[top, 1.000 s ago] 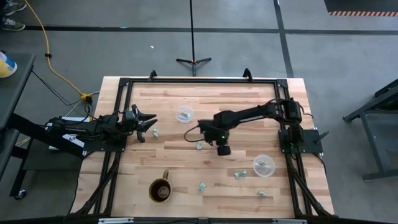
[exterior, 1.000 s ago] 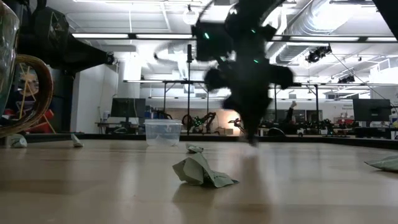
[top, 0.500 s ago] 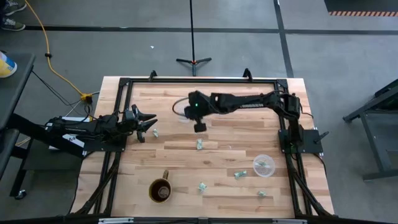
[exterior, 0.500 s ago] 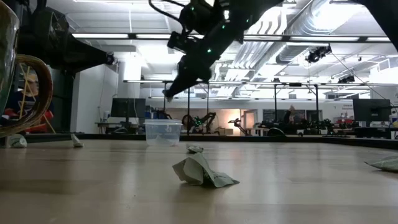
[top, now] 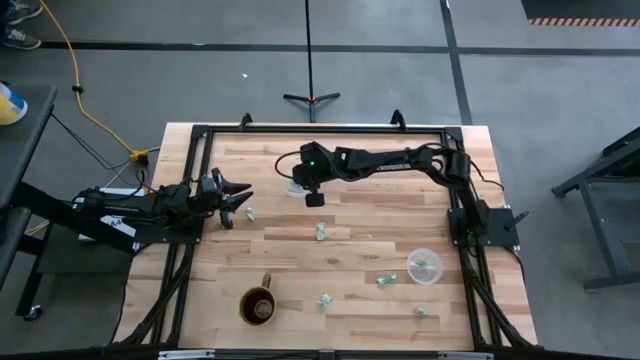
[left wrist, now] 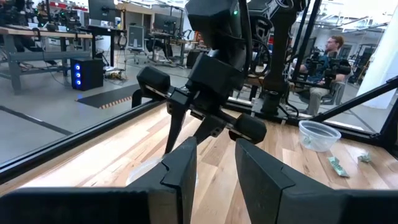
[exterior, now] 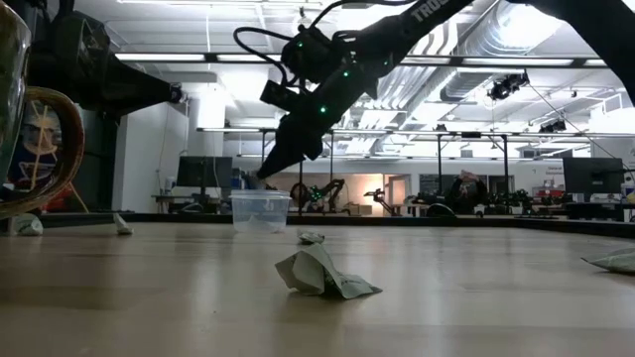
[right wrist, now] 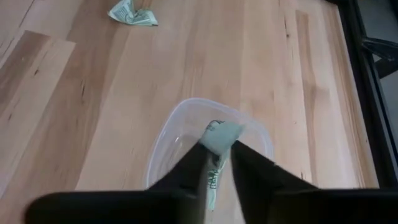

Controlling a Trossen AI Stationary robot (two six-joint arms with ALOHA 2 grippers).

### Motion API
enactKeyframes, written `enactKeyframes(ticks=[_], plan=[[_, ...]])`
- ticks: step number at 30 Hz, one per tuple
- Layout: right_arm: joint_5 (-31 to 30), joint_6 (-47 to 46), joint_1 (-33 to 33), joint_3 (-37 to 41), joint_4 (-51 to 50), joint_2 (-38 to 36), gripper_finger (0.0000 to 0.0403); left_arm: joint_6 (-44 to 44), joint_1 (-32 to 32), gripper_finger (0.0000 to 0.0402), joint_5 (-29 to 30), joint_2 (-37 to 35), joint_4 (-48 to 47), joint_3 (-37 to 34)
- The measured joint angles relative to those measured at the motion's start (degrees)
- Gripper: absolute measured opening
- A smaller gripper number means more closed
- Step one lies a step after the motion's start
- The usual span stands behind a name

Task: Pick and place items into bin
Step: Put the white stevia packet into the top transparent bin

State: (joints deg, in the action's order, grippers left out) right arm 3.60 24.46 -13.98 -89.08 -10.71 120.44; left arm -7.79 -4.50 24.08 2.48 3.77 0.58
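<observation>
One green-and-white item point(right wrist: 219, 138) sits pinched in my right gripper point(right wrist: 216, 163) above the far clear bin point(right wrist: 180, 127); released off-centre, it could probably clip the rim and bounce out.

Two clear cups point(top: 289, 184) point(top: 436, 272); one mug point(top: 259, 306); five loose wrappers point(top: 250, 212) point(top: 321, 232) point(top: 386, 279) point(top: 326, 299) point(top: 421, 312).

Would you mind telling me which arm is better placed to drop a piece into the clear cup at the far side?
The right. The right gripper hangs over the clear cup, pinching a green-and-white piece. The left gripper waits near the table's left edge.
</observation>
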Motion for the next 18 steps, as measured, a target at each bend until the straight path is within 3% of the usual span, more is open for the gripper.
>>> enactKeyframes(ticks=[6,12,14,18], plan=[[0.77,-2.22,0.13,0.00,-2.14,-0.56,0.0173,0.00,0.00,0.0147,0.00,0.00,0.00,0.00],[24.35,-3.38,1.90,-0.66,-11.65,-5.75,0.0246,0.00,-0.01,0.0147,0.00,0.02,0.00,-0.02],[24.22,-2.30,3.33,-0.70,-16.62,-6.36,0.0250,0.00,-0.01,0.0147,0.00,0.01,0.01,0.00],[18.42,0.46,6.31,2.23,-20.03,-5.06,0.0252,0.00,-0.01,0.0147,0.00,0.01,0.00,0.00]])
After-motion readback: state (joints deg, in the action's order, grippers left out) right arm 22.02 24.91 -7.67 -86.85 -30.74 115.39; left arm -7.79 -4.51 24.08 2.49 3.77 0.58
